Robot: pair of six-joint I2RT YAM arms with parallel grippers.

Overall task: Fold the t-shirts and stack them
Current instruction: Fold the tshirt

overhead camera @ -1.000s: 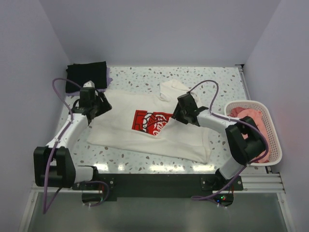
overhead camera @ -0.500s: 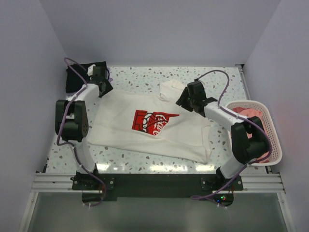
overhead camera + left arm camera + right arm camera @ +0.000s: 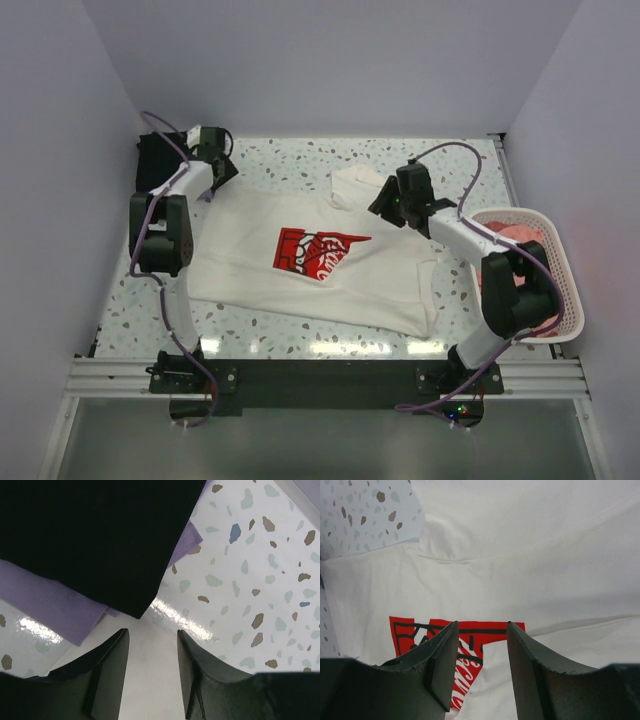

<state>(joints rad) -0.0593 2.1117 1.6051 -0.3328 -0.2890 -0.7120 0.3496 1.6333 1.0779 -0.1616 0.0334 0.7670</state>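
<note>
My left claw (image 3: 151, 640) is spread, with nothing pinched. Just past its tips lies the black shirt (image 3: 90, 535), folded on the lavender shirt (image 3: 50, 605), whose edge shows out to the claw's left. Under the gap between the fingers sits a corner of the white shirt (image 3: 250, 270). I cannot tell whether the tips touch the cloth.

The white shirt lies face up across the middle, between the two claws. I judge it light, limp and a little slippery on the glossy top. It will sag and trail once lifted, so I would take it by an edge, at a shoulder or the hem, and catch both layers at once.

My right claw (image 3: 482, 630) is also spread and holds nothing. It hangs over the shirt with the red print (image 3: 410, 630) right below its tips and a sleeve fold ahead of them.

To that claw's right stands the basket (image 3: 568, 290), with the pink shirt (image 3: 515, 240) bunched inside.

The table (image 3: 300, 160) is flat, speckled and shiny. The walls (image 3: 330, 70) close in on three sides, so the room for swinging cloth is tight.
</note>
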